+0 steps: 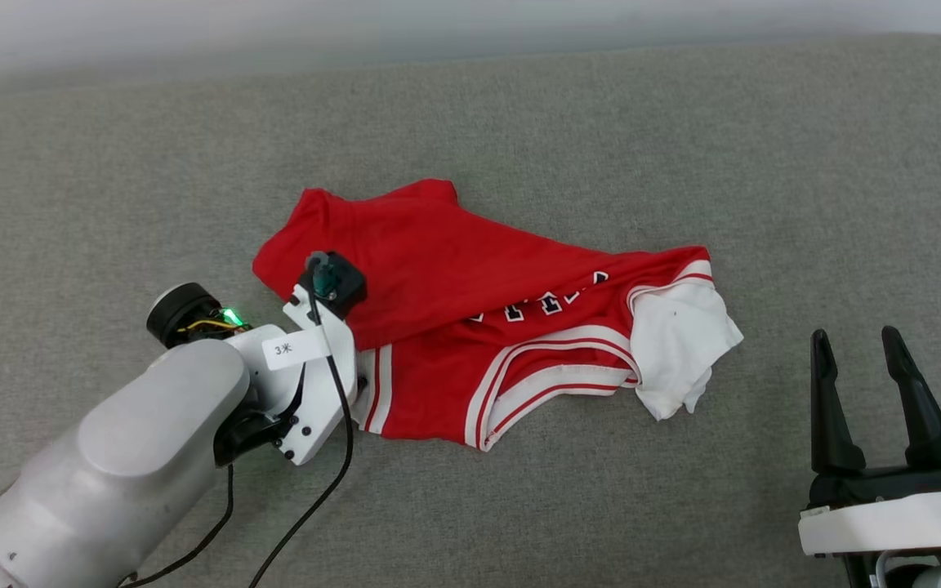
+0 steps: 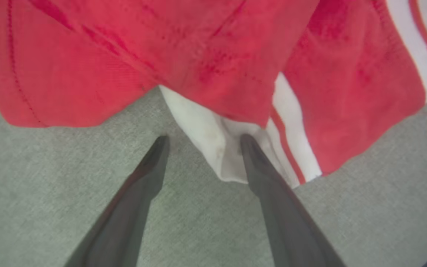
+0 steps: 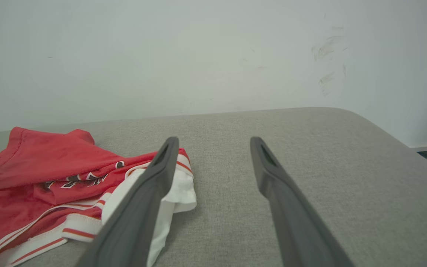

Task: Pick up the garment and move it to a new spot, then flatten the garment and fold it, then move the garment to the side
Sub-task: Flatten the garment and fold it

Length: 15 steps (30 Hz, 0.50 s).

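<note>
Garment (image 1: 438, 253) lies rumpled and doubled over itself near the middle of the grey padded surface (image 1: 683, 122), well in from every edge, with its striped neckline toward the near edge and one white sleeve (image 1: 683, 343) spilling toward the right edge.

I judge I'm at the pick-up. To do it well, I'd press the fingertips down into the padding so they get under the cloth. I'd close on the red fold as well as the white layer, since a thin edge alone could slip out when lifted.

My left arm (image 1: 160, 425) reaches in from the near-left corner, wrist pitched down over the garment's left end. The left gripper (image 2: 202, 139) is spread wide and holds nothing. One finger (image 2: 258, 163) rests against the other white sleeve (image 2: 206, 137) poking out from under the red fold, and the other finger sits on bare padding just beside it.

The right gripper (image 1: 853, 335) waits near the near-right corner, also spread wide and empty, well apart from the cloth.
</note>
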Tool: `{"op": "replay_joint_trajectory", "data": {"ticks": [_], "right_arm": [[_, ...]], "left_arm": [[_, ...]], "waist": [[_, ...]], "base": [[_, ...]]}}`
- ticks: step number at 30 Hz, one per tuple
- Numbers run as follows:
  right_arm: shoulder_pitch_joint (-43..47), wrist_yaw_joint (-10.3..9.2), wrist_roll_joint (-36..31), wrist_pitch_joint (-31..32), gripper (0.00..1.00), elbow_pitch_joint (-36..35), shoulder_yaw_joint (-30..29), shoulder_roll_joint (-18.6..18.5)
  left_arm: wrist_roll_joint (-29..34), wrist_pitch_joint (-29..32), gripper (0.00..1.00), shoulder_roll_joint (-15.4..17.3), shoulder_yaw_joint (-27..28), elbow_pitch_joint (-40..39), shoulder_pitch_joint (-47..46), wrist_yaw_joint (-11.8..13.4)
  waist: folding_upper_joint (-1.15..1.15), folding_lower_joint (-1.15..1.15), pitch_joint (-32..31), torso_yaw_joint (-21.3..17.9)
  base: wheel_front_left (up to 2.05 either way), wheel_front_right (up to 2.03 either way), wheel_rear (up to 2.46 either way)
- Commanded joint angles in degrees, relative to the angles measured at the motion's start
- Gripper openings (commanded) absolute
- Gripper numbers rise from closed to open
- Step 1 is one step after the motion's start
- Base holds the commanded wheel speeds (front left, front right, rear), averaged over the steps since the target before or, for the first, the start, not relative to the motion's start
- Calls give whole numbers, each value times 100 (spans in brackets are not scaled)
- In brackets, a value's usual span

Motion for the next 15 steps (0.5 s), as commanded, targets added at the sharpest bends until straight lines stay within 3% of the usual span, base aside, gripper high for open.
{"op": "replay_joint_trajectory", "data": {"ticks": [1,5,6,7,8,15], "right_arm": [[-72,-4,14,-16,100,-5,11,5],[-123,-4,33,-16,100,12,15,5],[-119,-4,34,-16,100,17,17,5],[-115,-4,37,-16,100,25,12,5],[-112,-4,41,-16,100,33,4,5],[28,-4,54,-16,100,91,-41,5]], "left_arm": [[-18,-2,100,-2,-75,59,-45,-2],[-162,-16,100,-45,-481,384,22,-1],[-198,-49,60,-49,-581,424,24,-1],[-239,-110,37,-45,-643,451,17,-1],[-262,-197,0,-39,-690,474,-1,-1],[-322,-1549,0,71,-385,436,40,81]], "waist": [[0,-1,86,-62],[0,-1,165,-103],[0,-1,169,-108],[0,-1,166,-108],[0,-1,155,-105],[0,-1,-149,-5]], "base": [[0,0,0],[0,0,0],[0,0,0],[0,0,0],[0,0,0],[0,0,0]]}}
